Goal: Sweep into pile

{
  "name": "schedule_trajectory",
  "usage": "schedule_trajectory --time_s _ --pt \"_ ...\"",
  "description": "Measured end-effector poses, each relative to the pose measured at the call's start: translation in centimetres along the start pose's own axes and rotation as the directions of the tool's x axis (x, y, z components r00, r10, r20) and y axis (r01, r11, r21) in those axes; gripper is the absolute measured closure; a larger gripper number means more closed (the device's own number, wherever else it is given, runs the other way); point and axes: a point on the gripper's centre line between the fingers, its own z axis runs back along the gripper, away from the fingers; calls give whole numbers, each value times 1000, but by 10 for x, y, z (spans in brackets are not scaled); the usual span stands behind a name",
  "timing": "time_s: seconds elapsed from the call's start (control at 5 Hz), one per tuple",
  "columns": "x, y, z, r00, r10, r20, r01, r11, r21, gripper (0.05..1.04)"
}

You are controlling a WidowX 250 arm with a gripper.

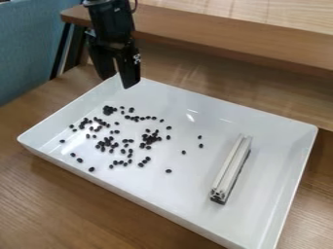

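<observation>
The black gripper [117,81] hangs over the back left corner of the white tray, fingers pointing down and spread with a gap between them, holding nothing. Below and in front of it, several small dark beans [107,143] lie scattered over the tray's left half, some in loose clusters and some single. A few lie apart near the middle. On the tray's right side rests a light metal bar [231,168] with a dark underside, lying lengthwise from back to front, away from the gripper.
The white tray [162,206] has raised walls all round and stands on a wooden table [58,209]. Behind it runs a raised wooden ledge [228,41]. A blue-green surface [29,44] stands at the upper left.
</observation>
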Motion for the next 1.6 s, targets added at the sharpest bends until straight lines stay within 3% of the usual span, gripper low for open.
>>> schedule_trajectory --time_s 0.2,0.6,1.0,1.4,1.6 --pt "-2 1 -13 1000 10 -28 -11 1000 -20 82" --pt "19 -52 -41 998 -32 -47 28 998 -64 82" --pt "17 -93 -65 997 18 -79 -24 996 -81 82" --pt "25 -132 -75 998 35 -52 -41 991 -127 82" --pt "29 -147 -77 999 24 -39 -29 991 -128 82"
